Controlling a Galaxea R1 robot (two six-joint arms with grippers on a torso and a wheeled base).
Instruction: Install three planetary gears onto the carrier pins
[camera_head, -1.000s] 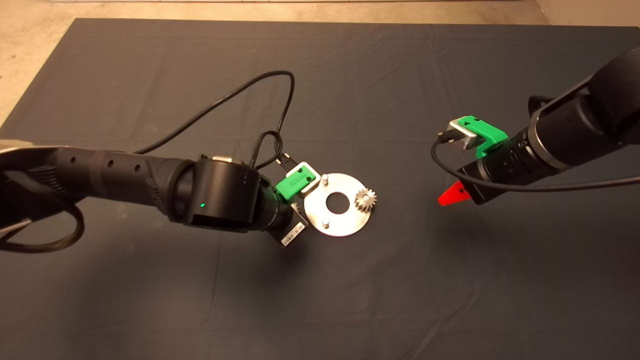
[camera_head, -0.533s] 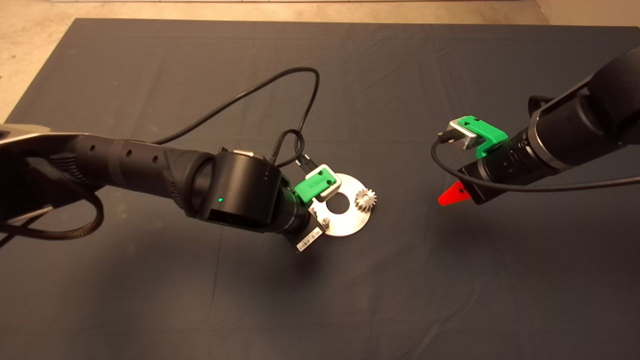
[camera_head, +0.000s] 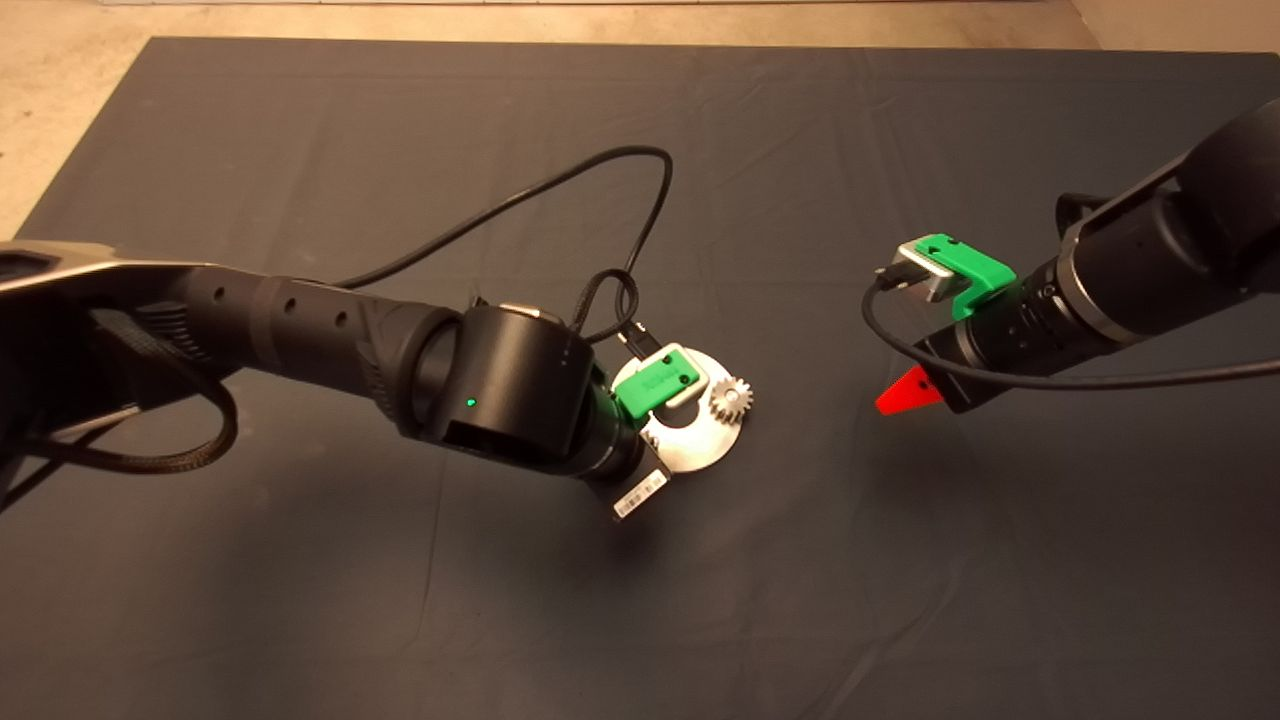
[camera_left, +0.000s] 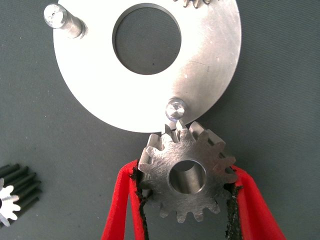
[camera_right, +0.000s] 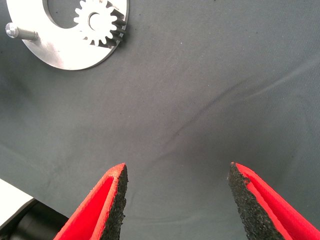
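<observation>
Dark mat (camera_head: 300, 600) beneath left gripper (camera_left: 187, 200) clenched on gear (camera_left: 186, 175) beside pin (camera_left: 176, 107).

The disc (camera_head: 700, 450) lies near the middle of the table (camera_head: 300, 620). One gear (camera_head: 732, 400) sits on the disc's pin at its 3 o'clock rim. The left gripper (camera_left: 187, 210) reaches in from 9 o'clock over the disc and holds a second gear (camera_left: 186, 176) between its fingers (camera_left: 122, 200), just beside a bare pin (camera_left: 175, 108). A third gear (camera_left: 12, 192) lies on the table apart from the disc. The right gripper (camera_right: 177, 200) hangs well off at 3 o'clock of the disc.
</observation>
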